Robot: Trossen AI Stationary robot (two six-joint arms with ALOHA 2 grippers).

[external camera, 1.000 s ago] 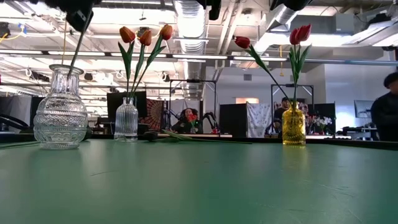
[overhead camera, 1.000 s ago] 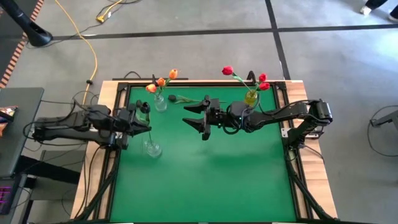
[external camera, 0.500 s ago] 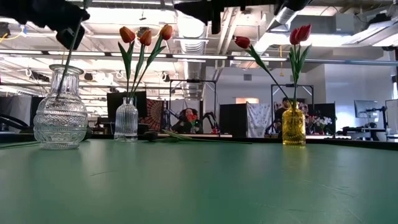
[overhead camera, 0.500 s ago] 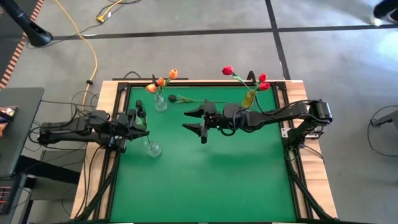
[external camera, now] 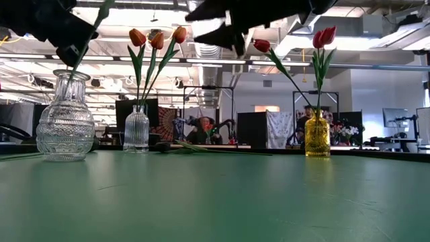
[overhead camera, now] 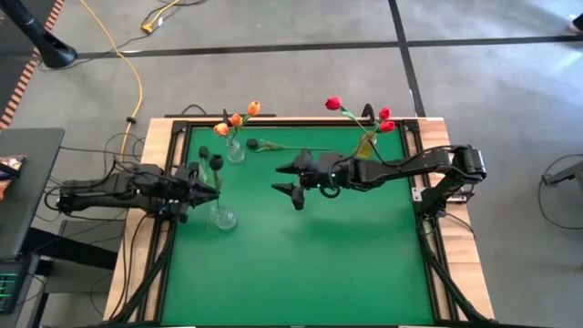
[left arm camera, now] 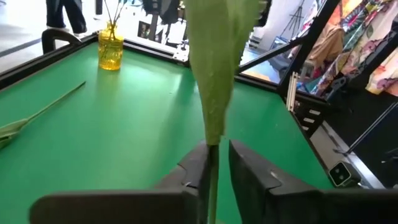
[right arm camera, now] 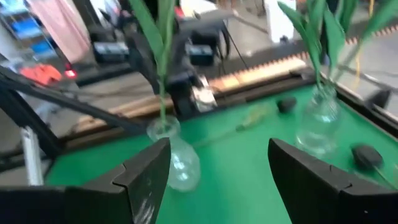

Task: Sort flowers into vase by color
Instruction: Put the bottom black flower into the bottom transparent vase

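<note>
A big clear vase (overhead camera: 221, 217) (external camera: 65, 119) stands near the table's left edge. The green stem (left arm camera: 212, 163) of a dark-headed flower (overhead camera: 217, 161) stands in it, tilted, and passes up between the fingers of my left gripper (overhead camera: 206, 187) (left arm camera: 217, 163), which are slightly open. A second dark head (overhead camera: 202, 152) shows beside it. Another dark flower (overhead camera: 251, 144) lies flat on the table near the far edge. My right gripper (overhead camera: 290, 179) (right arm camera: 217, 180) hovers open over the table's middle, holding nothing. My left gripper comes level from the table's left side, just above the vase mouth, its fingers across the stem. The stem (left arm camera: 211, 171) rests against the inner face of one finger (left arm camera: 198, 168). A narrow slit shows between it and the other finger. The stem's lower end stands in the vase.
Orange tulips stand in a small clear vase (overhead camera: 235, 150) (external camera: 137, 128) at the far left. Red tulips stand in a yellow vase (overhead camera: 367, 142) (external camera: 318, 138) at the far right. The near half of the green table (overhead camera: 301, 264) is bare.
My left gripper has sunk toward the clear vase's mouth and drawn back a little toward the left edge, so the flower stands deeper and its leaf now shows above the fingers. My right gripper has tipped down from nearly level to slanting slightly down and dropped lower.
</note>
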